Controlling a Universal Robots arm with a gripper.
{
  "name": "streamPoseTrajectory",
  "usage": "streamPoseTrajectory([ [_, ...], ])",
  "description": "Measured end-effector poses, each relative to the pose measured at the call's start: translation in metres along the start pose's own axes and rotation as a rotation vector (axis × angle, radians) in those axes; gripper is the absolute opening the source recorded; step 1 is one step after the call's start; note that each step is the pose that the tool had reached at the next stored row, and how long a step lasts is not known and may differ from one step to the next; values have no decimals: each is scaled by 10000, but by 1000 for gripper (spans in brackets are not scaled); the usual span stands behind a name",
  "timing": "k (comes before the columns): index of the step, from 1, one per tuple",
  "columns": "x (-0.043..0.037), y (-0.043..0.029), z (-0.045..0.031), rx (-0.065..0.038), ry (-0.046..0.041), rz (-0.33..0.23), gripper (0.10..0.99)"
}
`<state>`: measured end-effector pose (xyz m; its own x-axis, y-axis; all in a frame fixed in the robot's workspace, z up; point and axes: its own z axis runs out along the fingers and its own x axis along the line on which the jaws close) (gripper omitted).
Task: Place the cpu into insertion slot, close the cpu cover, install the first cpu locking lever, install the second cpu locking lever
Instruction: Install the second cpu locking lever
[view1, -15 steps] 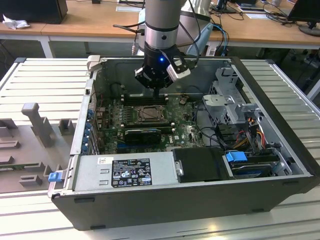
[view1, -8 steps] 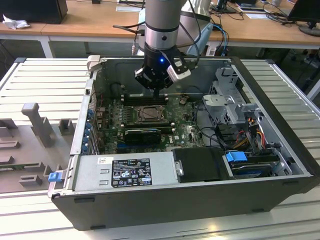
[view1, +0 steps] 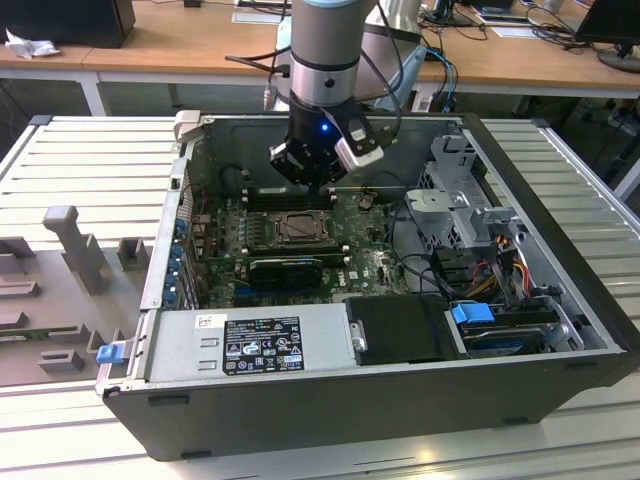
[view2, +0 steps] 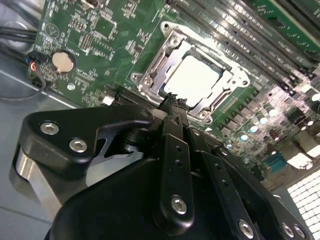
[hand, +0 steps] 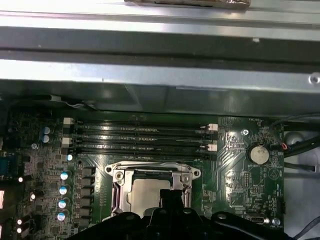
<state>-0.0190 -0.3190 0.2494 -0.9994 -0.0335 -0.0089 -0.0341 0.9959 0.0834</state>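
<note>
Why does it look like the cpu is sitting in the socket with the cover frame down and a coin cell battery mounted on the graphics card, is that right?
Not quite. The coin cell battery is mounted on the green motherboard, not the graphics card; the first wrist view shows it. The cpu does sit in the socket with the cover frame down around it.

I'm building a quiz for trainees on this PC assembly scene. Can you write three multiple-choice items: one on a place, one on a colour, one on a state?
1. The pincer hangs above:
A. the motherboard
B. the drive bay
C. the grey tray outside the case

2. The clip on the case's front corner is:
A. red
B. blue
C. yellow

3. The cpu is:
A. in the pincer
B. seated in the insertion slot
C. on the tray

Answers:
1 A, the exterior view shows it over the board.
2 B, plainly blue.
3 B, both wrist views show it framed by the cpu cover.
</note>
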Motion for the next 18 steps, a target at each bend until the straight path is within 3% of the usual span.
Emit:
streamPoseTrajectory([
  [12, 7, -228, -14, -11, -1, 0, 106],
  [14, 9, -276, -18, -81, 9, 1, 106],
  [17, 11, -344, -18, -281, 88, 10, 106],
  [18, 12, -370, -16, -289, 102, 10, 106],
])
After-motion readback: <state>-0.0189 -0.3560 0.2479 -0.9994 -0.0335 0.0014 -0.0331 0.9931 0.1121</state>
